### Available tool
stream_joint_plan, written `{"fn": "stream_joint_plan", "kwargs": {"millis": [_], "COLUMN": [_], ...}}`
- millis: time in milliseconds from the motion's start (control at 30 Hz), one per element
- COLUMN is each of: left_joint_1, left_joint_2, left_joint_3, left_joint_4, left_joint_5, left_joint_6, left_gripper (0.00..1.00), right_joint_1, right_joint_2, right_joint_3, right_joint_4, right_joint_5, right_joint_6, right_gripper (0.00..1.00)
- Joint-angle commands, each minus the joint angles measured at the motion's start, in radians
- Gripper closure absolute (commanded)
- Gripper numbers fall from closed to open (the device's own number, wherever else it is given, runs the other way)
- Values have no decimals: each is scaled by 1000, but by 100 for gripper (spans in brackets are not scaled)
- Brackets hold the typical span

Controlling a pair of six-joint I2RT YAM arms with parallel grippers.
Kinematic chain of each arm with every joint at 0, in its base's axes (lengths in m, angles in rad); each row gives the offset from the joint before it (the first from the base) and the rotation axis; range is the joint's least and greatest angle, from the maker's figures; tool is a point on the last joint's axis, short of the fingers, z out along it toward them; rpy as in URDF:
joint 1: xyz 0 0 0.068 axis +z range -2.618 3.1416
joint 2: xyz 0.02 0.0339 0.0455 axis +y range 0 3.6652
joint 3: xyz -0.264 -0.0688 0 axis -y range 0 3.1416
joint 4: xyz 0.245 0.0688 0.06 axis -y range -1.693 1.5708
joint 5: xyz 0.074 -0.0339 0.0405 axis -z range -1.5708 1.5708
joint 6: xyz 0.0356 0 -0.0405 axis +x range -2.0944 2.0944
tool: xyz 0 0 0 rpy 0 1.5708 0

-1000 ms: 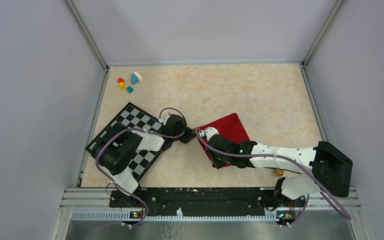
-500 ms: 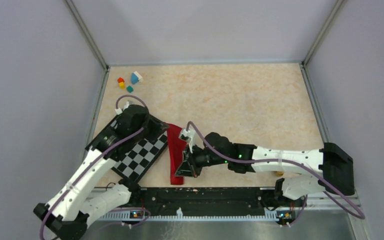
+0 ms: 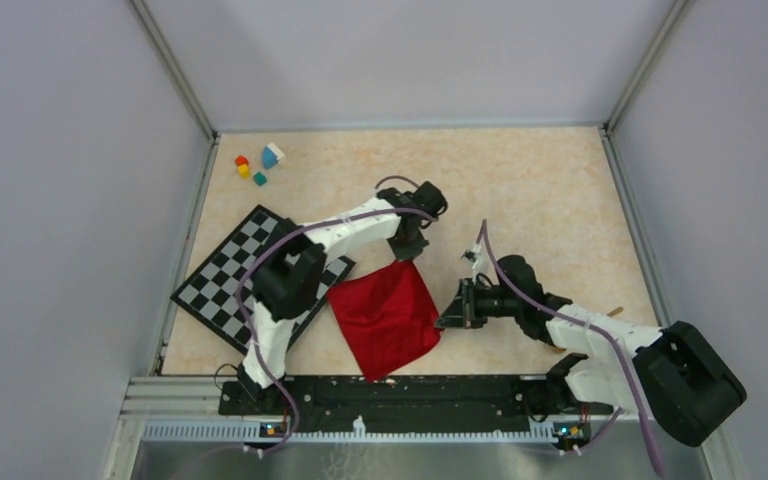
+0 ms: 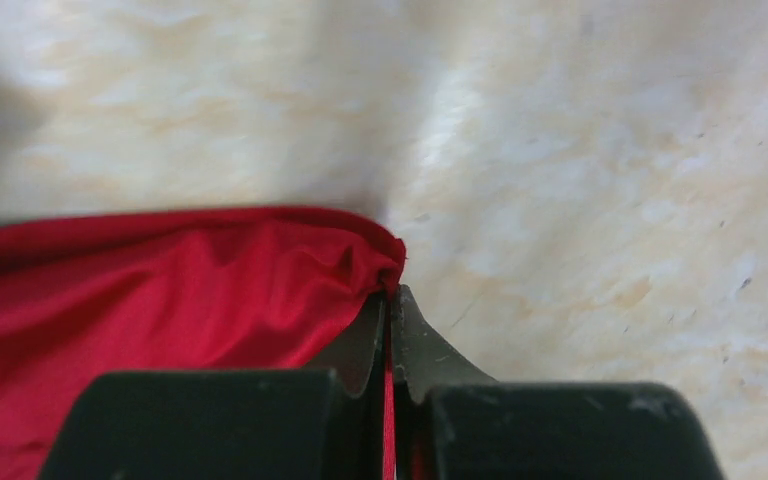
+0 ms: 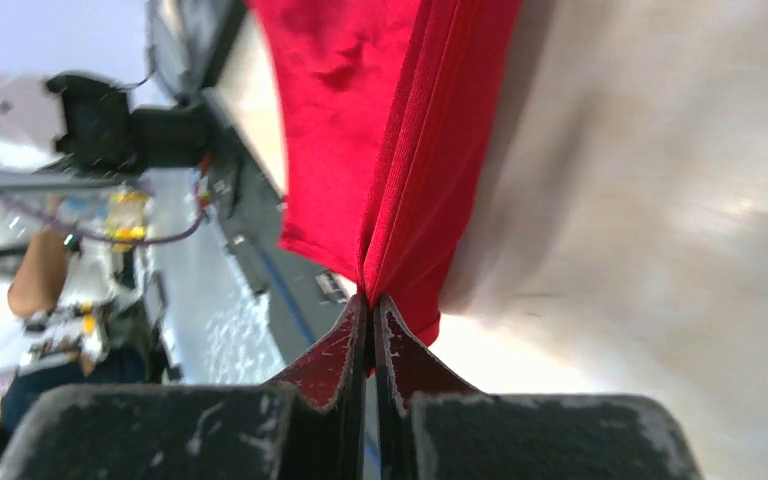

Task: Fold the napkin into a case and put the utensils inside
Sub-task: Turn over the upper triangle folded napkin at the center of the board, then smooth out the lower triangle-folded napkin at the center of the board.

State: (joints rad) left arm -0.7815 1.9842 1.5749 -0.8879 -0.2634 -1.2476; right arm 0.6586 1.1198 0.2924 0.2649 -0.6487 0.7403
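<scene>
The left tool (image 3: 406, 252) is clamped tight on the far corner of the red napkin (image 3: 385, 318), with a sliver of cloth showing between its closed jaws. The right tool (image 3: 444, 320) is pinched shut on the napkin's doubled edge, and the cloth spreads away from its tips over the worktop (image 3: 520, 200). A checkered mat (image 3: 222, 285) lies past the napkin from the right tool.

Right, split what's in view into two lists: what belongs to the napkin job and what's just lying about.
Job: napkin, pinched by the left gripper and the right gripper; the utensils cannot be made out.
Lying about: checkered mat at the left; coloured blocks in the far left corner.
</scene>
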Motion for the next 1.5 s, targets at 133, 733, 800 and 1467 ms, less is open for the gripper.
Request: {"fn": "stream_joint_plan", "kwargs": {"millis": [133, 733, 800, 1467], "left_joint_1": [-4, 55, 74, 285], "left_joint_2": [257, -260, -335, -420], "left_joint_3": [297, -169, -242, -542], "left_joint_4": [180, 536, 505, 685], "left_joint_5": [-29, 622, 630, 832], "left_joint_6": [145, 646, 679, 614], "left_gripper": [100, 1, 1, 13], "right_joint_1": [-128, -247, -246, -172], "right_joint_2": [7, -7, 64, 211], "right_joint_3": [80, 265, 292, 294], "right_joint_4": [-472, -463, -426, -660], "right_joint_5": [179, 277, 239, 634], "right_joint_6": [-175, -234, -252, -203], "right_gripper": [100, 50, 49, 87]}}
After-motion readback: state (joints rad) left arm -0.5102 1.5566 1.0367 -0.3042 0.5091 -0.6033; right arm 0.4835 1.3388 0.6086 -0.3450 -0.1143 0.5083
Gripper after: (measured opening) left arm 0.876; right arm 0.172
